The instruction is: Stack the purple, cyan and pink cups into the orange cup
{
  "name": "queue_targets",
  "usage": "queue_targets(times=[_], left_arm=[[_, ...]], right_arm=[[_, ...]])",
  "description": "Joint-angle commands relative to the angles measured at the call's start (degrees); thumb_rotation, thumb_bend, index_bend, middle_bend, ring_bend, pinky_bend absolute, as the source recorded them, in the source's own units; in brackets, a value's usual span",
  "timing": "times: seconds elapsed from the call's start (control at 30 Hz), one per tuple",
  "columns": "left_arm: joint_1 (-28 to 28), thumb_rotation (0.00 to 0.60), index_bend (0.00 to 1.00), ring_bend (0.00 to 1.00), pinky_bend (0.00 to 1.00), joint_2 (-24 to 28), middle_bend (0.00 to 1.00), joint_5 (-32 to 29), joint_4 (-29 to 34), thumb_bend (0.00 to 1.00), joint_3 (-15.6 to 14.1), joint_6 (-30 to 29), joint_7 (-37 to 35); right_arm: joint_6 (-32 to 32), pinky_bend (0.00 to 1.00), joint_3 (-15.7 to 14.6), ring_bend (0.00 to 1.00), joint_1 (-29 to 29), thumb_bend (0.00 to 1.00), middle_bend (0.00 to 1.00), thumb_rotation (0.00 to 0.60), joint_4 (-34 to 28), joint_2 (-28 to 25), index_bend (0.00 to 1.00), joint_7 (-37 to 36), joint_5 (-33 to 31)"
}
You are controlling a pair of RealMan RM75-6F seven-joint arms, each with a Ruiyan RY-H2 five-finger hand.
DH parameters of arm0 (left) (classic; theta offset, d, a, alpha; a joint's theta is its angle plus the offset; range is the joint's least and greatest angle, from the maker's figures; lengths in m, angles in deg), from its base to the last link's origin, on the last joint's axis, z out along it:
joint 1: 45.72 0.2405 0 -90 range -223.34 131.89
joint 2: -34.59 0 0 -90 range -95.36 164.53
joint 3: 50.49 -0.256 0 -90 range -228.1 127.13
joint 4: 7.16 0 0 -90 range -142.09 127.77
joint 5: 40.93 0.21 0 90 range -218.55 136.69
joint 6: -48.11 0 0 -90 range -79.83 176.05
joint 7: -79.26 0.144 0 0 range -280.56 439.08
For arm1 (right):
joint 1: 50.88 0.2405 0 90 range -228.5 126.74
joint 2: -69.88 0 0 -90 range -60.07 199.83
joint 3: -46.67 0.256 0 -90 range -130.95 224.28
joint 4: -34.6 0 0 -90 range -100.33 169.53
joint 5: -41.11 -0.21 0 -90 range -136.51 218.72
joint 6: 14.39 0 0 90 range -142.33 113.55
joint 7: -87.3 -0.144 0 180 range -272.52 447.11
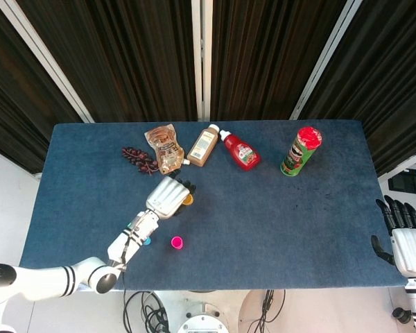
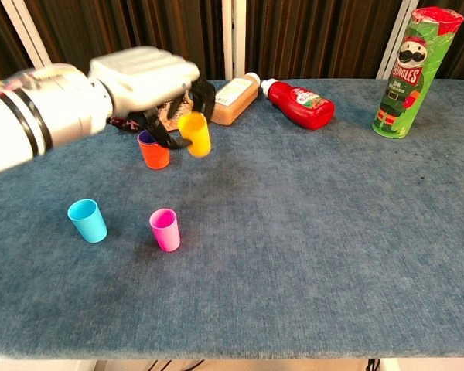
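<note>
Left hand: we see it gripping the yellow cup, lifted.
Orange cup: purple cup seemingly nested inside.
Right hand: open, holding nothing.

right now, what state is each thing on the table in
yellow-orange plastic cup: lifted, held by fingers of left hand
orange-red cup with purple rim: upright on table
cyan plastic cup: upright, standing alone
pink plastic cup: upright, standing alone
green pringles can: upright
red ketchup bottle: lying down

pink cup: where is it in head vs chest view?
Head view: pink cup sits near the table's front edge, below the left robot hand.
Chest view: pink cup stands lower left, right of the cyan cup.
Shared landmark: green Pringles can, far right in both views.
</note>
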Motion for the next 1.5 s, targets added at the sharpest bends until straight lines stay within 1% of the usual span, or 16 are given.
queue_targets(times=[0.03, 0.13, 0.3, 0.53, 0.73, 0.8, 0.87, 0.9, 0.97, 1.03, 1.17, 1.27, 1.4, 1.5], left_arm=[[0.56, 0.600, 0.45, 0.53, 0.21, 2.60, 0.47, -2.64, 1.34, 0.31, 1.29, -0.88, 1.76], [0.74, 0.600, 0.45, 0.53, 0.21, 3.87, 0.47, -5.29, 0.52, 0.31, 1.49, 0.06, 2.09], [1.00, 0.600, 0.46, 0.53, 0.21, 4.31, 0.47, -7.97, -0.90, 0.32, 0.82, 1.60, 1.56], [0.86, 0.600, 0.46, 0.53, 0.21, 3.22, 0.47, -8.45, -2.90, 0.31, 0.05, 2.45, 0.06], [0.66, 0.600, 0.45, 0.53, 0.21, 2.37, 0.47, -8.60, -4.01, 0.31, 0.00, 2.82, -1.33], [0.54, 0.600, 0.43, 0.50, 0.21, 2.07, 0.45, -8.46, -4.59, 0.31, -0.24, 2.97, -1.37], [0.46, 0.600, 0.38, 0.43, 0.20, 1.83, 0.41, -8.58, -5.18, 0.31, -0.50, 3.21, -1.30], [0.45, 0.600, 0.34, 0.38, 0.19, 1.80, 0.36, -8.80, -5.24, 0.30, -0.50, 3.31, -1.32], [0.44, 0.600, 0.29, 0.31, 0.17, 1.84, 0.29, -8.96, -5.12, 0.29, -0.42, 3.07, -1.27], [0.53, 0.600, 0.26, 0.27, 0.16, 2.03, 0.26, -8.42, -4.65, 0.28, -0.43, 2.22, -1.05], [0.96, 0.600, 0.26, 0.26, 0.16, 3.35, 0.25, -7.99, -1.76, 0.28, -0.46, 0.75, -0.37], [1.78, 0.600, 0.26, 0.26, 0.16, 5.40, 0.25, -7.28, 2.38, 0.28, -1.01, -1.10, 1.04], [4.75, 0.600, 0.26, 0.26, 0.15, 9.62, 0.26, -6.80, 10.58, 0.26, -2.63, -5.17, 2.47], [8.77, 0.600, 0.26, 0.26, 0.16, 13.25, 0.27, -7.83, 17.61, 0.23, -4.19, -9.57, 1.91]], right_arm=[[-0.08, 0.00, -0.11, 0.00, 0.00, 0.36, 0.00, 0.600, -0.05, 0.10, 0.00, 0.02, 0.24], [-0.29, 0.00, -0.21, 0.00, -0.09, 0.36, 0.00, 0.600, -0.19, 0.06, 0.00, 0.11, 0.45], [-0.61, 0.00, -0.17, 0.00, -0.31, 0.36, 0.00, 0.600, -0.33, -0.14, 0.00, 0.13, 0.33], [-0.17, 0.00, -0.20, 0.00, -0.14, 0.36, 0.00, 0.600, -0.26, 0.09, 0.00, 0.36, 0.21], [0.10, 0.00, -0.03, 0.00, 0.01, 0.36, 0.00, 0.600, -0.13, 0.23, 0.00, 0.25, -0.07], [0.29, 0.00, -0.03, 0.00, 0.11, 0.36, 0.00, 0.600, -0.12, 0.32, 0.00, 0.20, -0.09], [0.34, 0.00, -0.08, 0.00, 0.17, 0.36, 0.00, 0.600, -0.05, 0.43, 0.00, 0.21, 0.03], [0.33, 0.00, -0.09, 0.00, 0.18, 0.36, 0.00, 0.600, 0.02, 0.46, 0.00, 0.22, 0.06], [0.30, 0.00, -0.04, 0.00, 0.16, 0.36, 0.00, 0.600, 0.15, 0.48, 0.00, 0.16, -0.03], [0.28, 0.00, 0.09, 0.00, 0.13, 0.36, 0.00, 0.600, 0.29, 0.44, 0.00, 0.02, -0.27], [0.33, 0.00, 0.23, 0.00, 0.12, 0.36, 0.00, 0.600, 0.48, 0.30, 0.00, -0.24, -0.55], [0.42, 0.00, 0.30, 0.00, 0.26, 0.36, 0.00, 0.600, 0.36, 0.26, 0.00, -0.29, -0.48], [0.18, 0.00, 0.35, 0.00, 0.50, 0.36, 0.00, 0.600, -0.35, -0.16, 0.00, -0.06, 0.17], [-0.08, 0.00, 0.47, 0.00, 0.76, 0.36, 0.00, 0.600, -1.08, -0.65, 0.00, 0.20, 0.76]])
